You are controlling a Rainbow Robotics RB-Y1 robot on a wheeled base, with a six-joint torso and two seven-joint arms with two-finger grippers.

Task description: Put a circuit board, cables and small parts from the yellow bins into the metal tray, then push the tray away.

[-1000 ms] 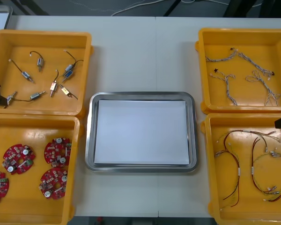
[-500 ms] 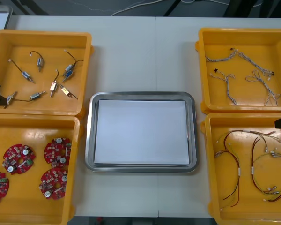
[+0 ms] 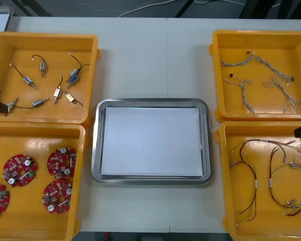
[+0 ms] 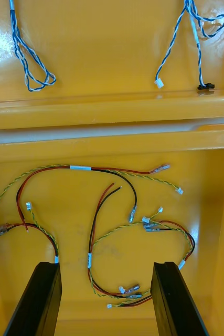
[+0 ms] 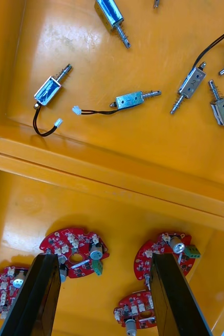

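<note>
Claws wide and empty: my left claw (image 5: 109,302) hangs over the red circuit boards (image 5: 75,251) at the left edge of the surface (image 3: 150,55), my right claw (image 4: 106,302) over the red and yellow cables (image 4: 80,168) opposite; the metal tray (image 3: 96,145) between holds nothing yet.

The yellow bins (image 3: 45,36) below me look like smooth, glossy plastic, catching glare. The metal tray (image 3: 95,145) has a polished, mirror-bright rim and a flat matt white inside. The small metal parts (image 5: 129,100) gleam bare. My fingers (image 4: 38,299) are smooth, matt black.
</note>
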